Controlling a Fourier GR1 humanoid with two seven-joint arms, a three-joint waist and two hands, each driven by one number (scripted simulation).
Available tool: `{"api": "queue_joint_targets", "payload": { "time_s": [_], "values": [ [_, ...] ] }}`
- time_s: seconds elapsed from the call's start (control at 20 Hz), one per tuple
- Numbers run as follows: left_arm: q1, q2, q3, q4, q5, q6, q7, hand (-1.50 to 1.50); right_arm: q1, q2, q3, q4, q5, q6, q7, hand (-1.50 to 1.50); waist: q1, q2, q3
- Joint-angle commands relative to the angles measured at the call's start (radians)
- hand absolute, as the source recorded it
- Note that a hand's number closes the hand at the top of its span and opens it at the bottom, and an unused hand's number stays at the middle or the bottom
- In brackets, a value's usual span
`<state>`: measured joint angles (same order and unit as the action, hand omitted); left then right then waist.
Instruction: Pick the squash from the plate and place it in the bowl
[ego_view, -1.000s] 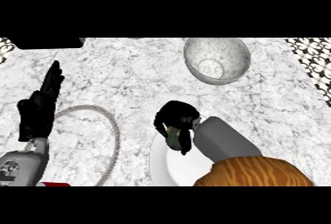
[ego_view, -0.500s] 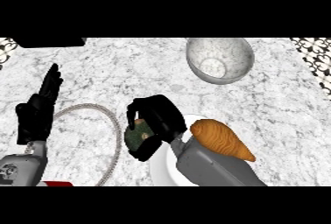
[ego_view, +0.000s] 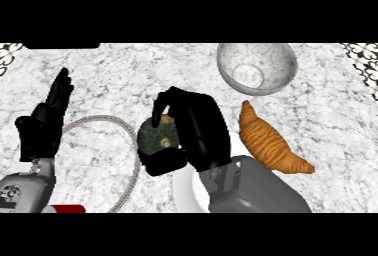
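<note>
At the far left the robot's left hand (ego_view: 43, 125) rests above the white marbled surface (ego_view: 118, 75), its black fingers (ego_view: 59, 90) straight and pointing up. Beside it lies a thin grey wire ring (ego_view: 96, 120). The right hand (ego_view: 196, 132) has its fingers (ego_view: 164, 107) and thumb curled round the dark green mottled squash (ego_view: 159, 137), held just left of the white round plate (ego_view: 188, 192). Right of those fingers lies an orange ridged croissant (ego_view: 269, 142); beyond the fingertips stands the clear glass bowl (ego_view: 257, 66).
</note>
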<state>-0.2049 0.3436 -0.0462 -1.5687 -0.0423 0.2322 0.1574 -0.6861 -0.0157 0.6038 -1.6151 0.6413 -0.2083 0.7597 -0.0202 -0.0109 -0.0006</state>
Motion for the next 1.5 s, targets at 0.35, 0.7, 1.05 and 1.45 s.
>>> {"api": "queue_joint_targets", "payload": {
  "time_s": [0.35, 0.7, 1.05, 1.45],
  "values": [
    [-0.037, 0.010, 0.039, -0.017, 0.006, -0.056, 0.017, 0.00, 0.003, -0.114, -0.340, 0.179, -0.055, -0.087, -0.295, 1.50, 0.029, 0.014, 0.001],
    [-0.055, -0.046, 0.004, -0.015, -0.045, -0.019, 0.034, 0.00, -0.096, -0.181, -0.475, 0.501, -0.038, -0.166, -0.523, 1.50, 0.038, 0.020, 0.001],
    [-0.011, -0.059, -0.024, -0.042, -0.064, -0.031, 0.025, 0.00, -0.221, -0.279, -0.529, 0.832, 0.070, -0.259, -0.664, 1.50, 0.058, 0.024, 0.001],
    [-0.043, -0.066, -0.001, -0.024, -0.040, -0.052, -0.003, 0.00, -0.310, -0.272, -0.696, 1.185, -0.038, -0.347, -0.854, 1.50, 0.086, 0.039, 0.003]
  ]
}}
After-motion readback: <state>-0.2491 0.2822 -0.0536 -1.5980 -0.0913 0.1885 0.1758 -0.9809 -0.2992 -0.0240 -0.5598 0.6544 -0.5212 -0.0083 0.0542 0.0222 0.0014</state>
